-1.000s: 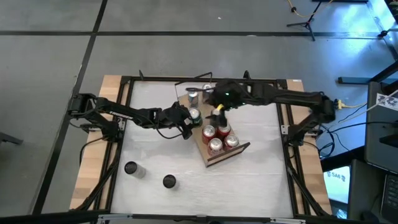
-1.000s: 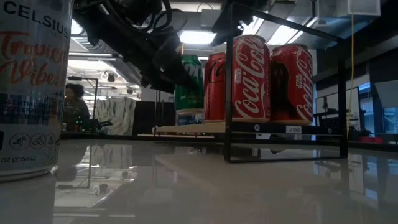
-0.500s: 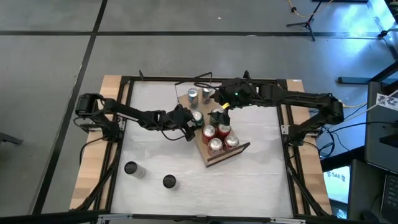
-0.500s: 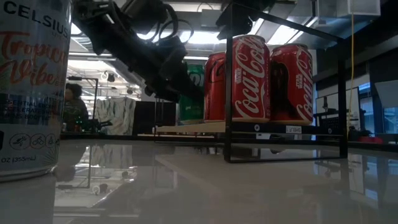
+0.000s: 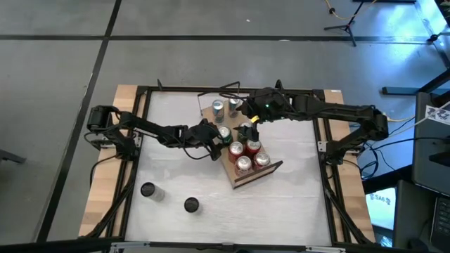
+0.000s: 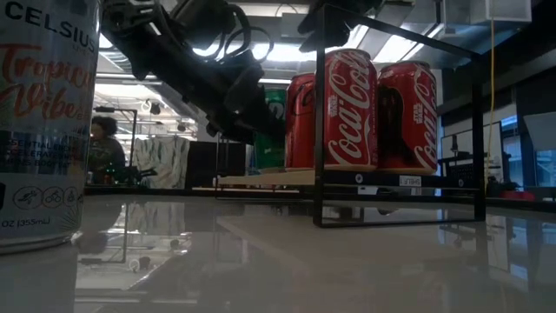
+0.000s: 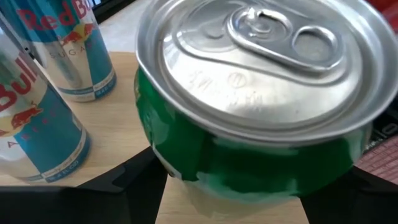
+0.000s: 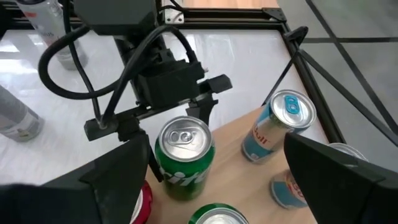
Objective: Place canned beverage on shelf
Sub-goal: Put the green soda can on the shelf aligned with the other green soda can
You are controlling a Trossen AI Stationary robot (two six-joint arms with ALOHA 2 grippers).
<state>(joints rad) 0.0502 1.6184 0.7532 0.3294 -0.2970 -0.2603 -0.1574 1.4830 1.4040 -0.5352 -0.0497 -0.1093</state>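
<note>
**Left arm is holding a green can on the wooden shelf**

In the high view, the left gripper [image 5: 218, 135] is reaching to the centre of the picture, at the left edge of the shelf [image 5: 271, 169]. Its fingers [image 8: 208, 102] are around a green can [image 5: 223, 132], one on each side of the can. The can is standing upright, and in the left wrist view its base [image 7: 249, 180] is appearing over the light wood of the board, although I cannot tell whether it is touching it. Its silver lid with the pull tab is filling most of that picture.

The shelf is lying at an angle in the middle of the white bench [image 5: 281, 211]. Four red cans [image 5: 243, 164] are standing together on its lower part, just beside the green can. In the low view, two of them are showing behind the thin black wire frame [image 6: 318, 122]. Two blue and silver cans [image 5: 218, 108] are standing on the upper end of the shelf, near the green can.

The right gripper [image 5: 250, 125] is hanging above the shelf, just right of the green can, with its fingers spread wide and holding nothing.

Two more cans [image 5: 148, 190] are standing well apart from the shelf, in the lower left of the bench.
</note>
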